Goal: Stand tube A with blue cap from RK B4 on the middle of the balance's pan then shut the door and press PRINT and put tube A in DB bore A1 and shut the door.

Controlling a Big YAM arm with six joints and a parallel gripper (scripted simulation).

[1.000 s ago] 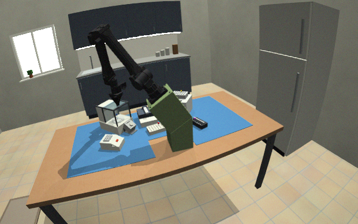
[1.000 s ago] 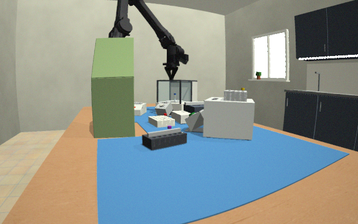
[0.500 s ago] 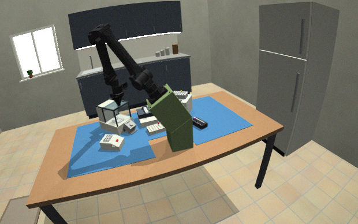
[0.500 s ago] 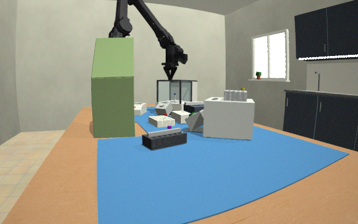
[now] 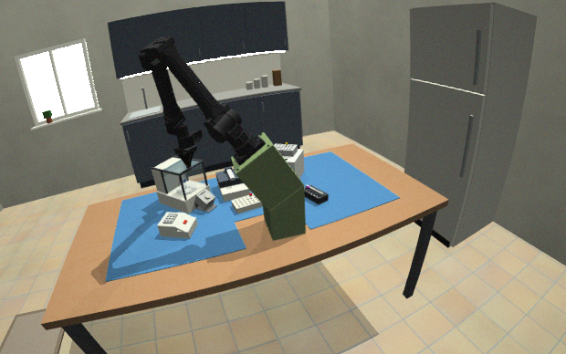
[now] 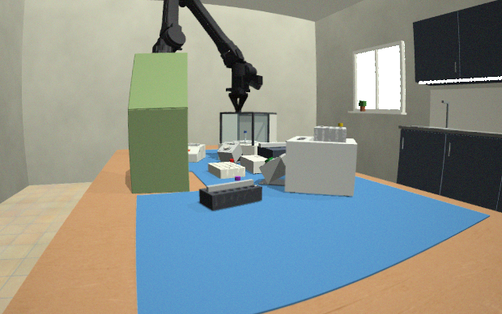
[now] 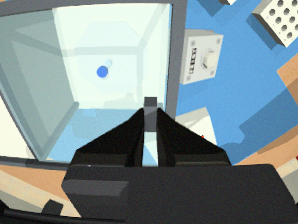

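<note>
The balance (image 5: 170,198) (image 6: 253,129) (image 7: 178,30) stands with its glass box around tube A. The tube's blue cap (image 6: 244,132) (image 7: 102,71) shows inside; the tube looks upright on the pan. My gripper (image 5: 189,165) (image 6: 239,111) (image 7: 150,114) is at the box's top near its front edge, shut on a small grey block, apparently the door's handle. I cannot tell whether the door is fully shut. The sloping key panel (image 5: 205,200) (image 6: 229,151) (image 7: 201,56) shows no lit green lamp. The dry block (image 5: 177,226) (image 6: 197,153) stands left of the balance.
The tube rack (image 5: 246,204) (image 6: 227,170) (image 7: 280,20), with a red cap, stands near the green base. The spectrophotometer (image 5: 232,191) is right of the balance. The large mixer (image 6: 320,170) and the black magnet block (image 5: 316,195) (image 6: 232,198) stand farther right.
</note>
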